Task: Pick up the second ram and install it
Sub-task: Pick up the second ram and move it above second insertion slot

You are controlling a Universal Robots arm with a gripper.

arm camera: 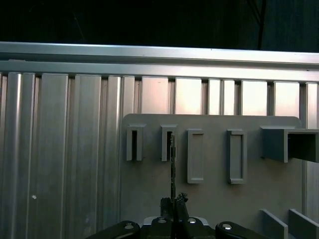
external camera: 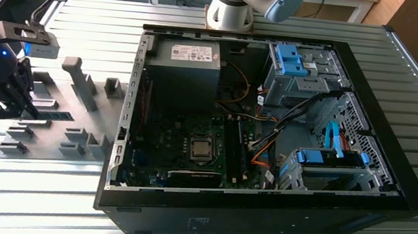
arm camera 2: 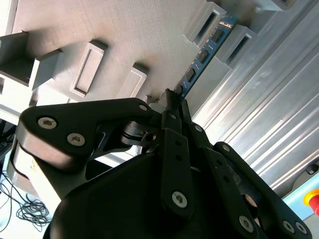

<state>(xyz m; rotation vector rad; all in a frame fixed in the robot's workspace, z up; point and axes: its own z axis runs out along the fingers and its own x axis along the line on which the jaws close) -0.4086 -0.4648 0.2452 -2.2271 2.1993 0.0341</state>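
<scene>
The second ram point(external camera: 59, 115) is a thin blue-green stick with dark chips, held in the air above the grey fixture plate point(external camera: 48, 137) at the exterior view's left. My gripper point(external camera: 30, 114) is at the stick's near end. In the second wrist view the fingertips point(arm camera 2: 169, 99) meet on the end of the ram point(arm camera 2: 204, 55), which is clear of the fixture slots. The first wrist view looks along the ram point(arm camera: 173, 164) edge-on, a thin line rising from my gripper point(arm camera: 174, 201). The gripper is shut on it.
An open black computer case point(external camera: 385, 183) lies flat to the exterior view's right, with the motherboard point(external camera: 191, 149), power supply point(external camera: 187, 58) and blue drive-bay clips point(external camera: 290, 59) inside. Grey fixture blocks point(external camera: 83, 83) stand below the ram. The arm's base point(external camera: 229, 11) is behind the case on the ribbed metal table point(external camera: 35, 204).
</scene>
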